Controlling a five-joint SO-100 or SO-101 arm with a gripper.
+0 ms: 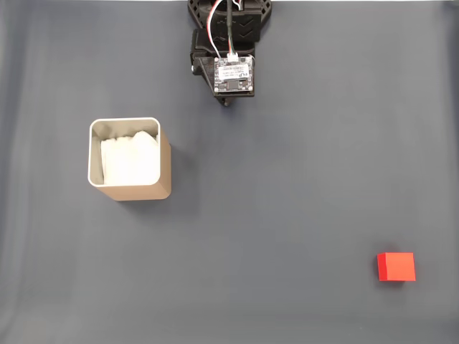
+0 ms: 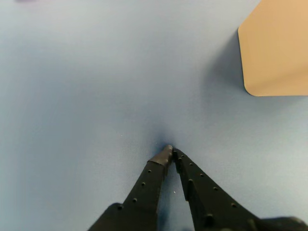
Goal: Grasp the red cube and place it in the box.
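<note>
Arm's tucked at the far edge of the bench (image 1: 301, 158) in the fixed view, and the gripper (image 2: 170, 151) has its tips pinched together on nothing, low over bare surface. The red cube (image 1: 396, 266) sits alone near the bench's near right corner, well apart from everything. The box (image 1: 129, 159) stands upright toward the left, white paper inside, its tan wall showing in the wrist view's top right. Reach comes first, I'd say: spread the fingers wide before descending, square them to two flat faces, close around the cube's middle
</note>
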